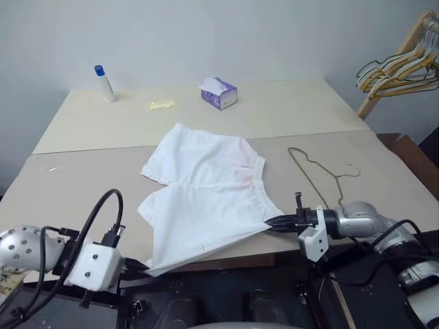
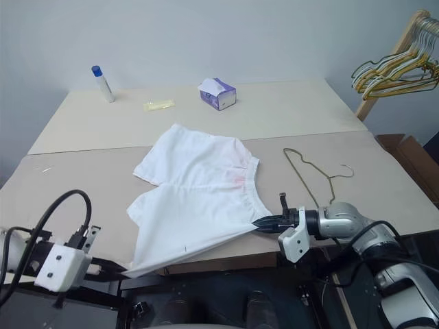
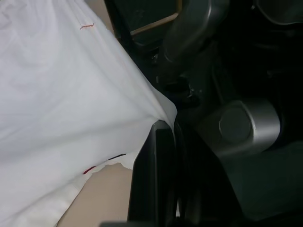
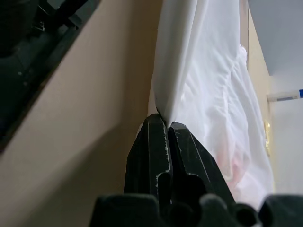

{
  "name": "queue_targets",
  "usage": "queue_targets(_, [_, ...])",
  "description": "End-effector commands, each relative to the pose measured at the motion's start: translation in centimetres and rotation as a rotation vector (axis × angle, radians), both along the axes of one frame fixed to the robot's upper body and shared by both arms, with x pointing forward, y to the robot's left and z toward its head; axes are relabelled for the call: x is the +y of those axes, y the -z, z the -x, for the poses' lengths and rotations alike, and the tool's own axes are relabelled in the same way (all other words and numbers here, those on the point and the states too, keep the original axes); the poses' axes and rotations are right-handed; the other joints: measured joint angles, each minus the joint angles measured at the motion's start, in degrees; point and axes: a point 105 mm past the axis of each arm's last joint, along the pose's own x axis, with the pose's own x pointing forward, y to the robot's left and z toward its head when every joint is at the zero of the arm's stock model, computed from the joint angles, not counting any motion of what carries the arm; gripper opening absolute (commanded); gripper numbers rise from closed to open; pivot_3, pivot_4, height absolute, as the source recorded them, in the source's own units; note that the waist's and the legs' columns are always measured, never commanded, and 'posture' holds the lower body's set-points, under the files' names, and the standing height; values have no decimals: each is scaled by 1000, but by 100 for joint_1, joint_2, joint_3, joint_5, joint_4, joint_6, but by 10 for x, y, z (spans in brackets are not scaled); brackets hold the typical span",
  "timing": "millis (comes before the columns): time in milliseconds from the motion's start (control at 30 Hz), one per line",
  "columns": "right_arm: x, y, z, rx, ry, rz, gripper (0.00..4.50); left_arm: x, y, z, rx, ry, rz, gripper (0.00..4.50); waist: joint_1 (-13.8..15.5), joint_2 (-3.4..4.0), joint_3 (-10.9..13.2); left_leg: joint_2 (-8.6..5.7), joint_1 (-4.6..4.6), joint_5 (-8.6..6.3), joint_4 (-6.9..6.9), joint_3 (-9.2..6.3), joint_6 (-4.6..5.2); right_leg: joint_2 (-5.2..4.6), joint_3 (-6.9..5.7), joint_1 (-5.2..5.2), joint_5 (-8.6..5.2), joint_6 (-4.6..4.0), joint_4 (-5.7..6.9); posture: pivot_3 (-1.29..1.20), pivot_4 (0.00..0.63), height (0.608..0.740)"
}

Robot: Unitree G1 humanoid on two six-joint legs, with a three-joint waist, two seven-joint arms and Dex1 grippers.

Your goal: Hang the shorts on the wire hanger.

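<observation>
Two grips: both arms hold the shorts at the near desk edge, one corner each.
Left gripper: fingers clamped together on the near-left corner of the shorts, just off the desk edge.
Shorts: spread on the desk, legs toward the left, waistband toward the right; the near hem is drawn taut between the two grips.
Right gripper: fingers pinched shut on the near-right corner, by the waistband end.
Hanger: flat on the desk just right of the shorts and beyond the right gripper, hook to the right, long axis running away from the robot.
Nearer arm: the right, judged by where the hanger lies.
Writing: none readable on the tissue box or the blue-capped bottle.
</observation>
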Motion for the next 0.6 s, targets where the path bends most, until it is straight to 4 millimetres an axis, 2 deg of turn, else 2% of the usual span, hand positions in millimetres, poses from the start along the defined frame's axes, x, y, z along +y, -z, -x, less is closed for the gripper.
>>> queue_targets(33, [-17, -13, -8, 1, 107, 15, 0, -1, -7, 3, 0, -17, 5, 231, 8, -1, 9, 1, 1, -2, 0, -1, 0, 0, -1, 1, 0, 0, 0, 160, 96, 740])
queue_targets(133, [-18, -13, -2, 54, 128, 17, 731, -3, -10, 4, 21, -64, 30, 935, 20, 4, 23, 0, 2, -6, 1, -1, 3, -1, -1, 4, -2, 0, -3, 167, 101, 740])
queue_targets(233, [-20, -17, 2, 95, 158, 3, 1817, 4, -17, 0, 18, -112, 36, 1986, 34, -2, 37, 5, 2, -8, 0, -4, 4, 3, -5, 4, -6, 1, -3, 181, 103, 740])
queue_targets(367, [-34, -23, 6, 128, 219, 34, 3191, 13, -45, -14, -24, -235, 151, 3284, 64, 5, 75, 10, 3, -10, 0, -5, 2, 6, -7, 3, -9, 1, -2, 202, 107, 740])
queue_targets(467, [-41, -28, 10, 160, 262, 28, 4291, 20, -62, -22, -57, -283, 176, 4334, 98, 2, 91, 10, -5, -12, 0, -8, 1, 6, -10, -2, -11, 3, -3, 212, 103, 740])
queue_targets(500, [-45, -31, 11, 178, 287, 16, 4455, 22, -69, -28, -83, -309, 196, 4461, 116, 4, 93, 9, -5, -13, 0, -9, 0, 7, -10, -2, -11, 4, -5, 215, 100, 740])
queue_targets(600, [-57, -46, 9, 249, 405, -53, 4455, 25, -88, -48, -141, -376, 288, 4461, 182, 3, 106, 9, -7, -14, 1, -9, -1, 7, -10, -2, -12, 5, -4, 205, 97, 740])
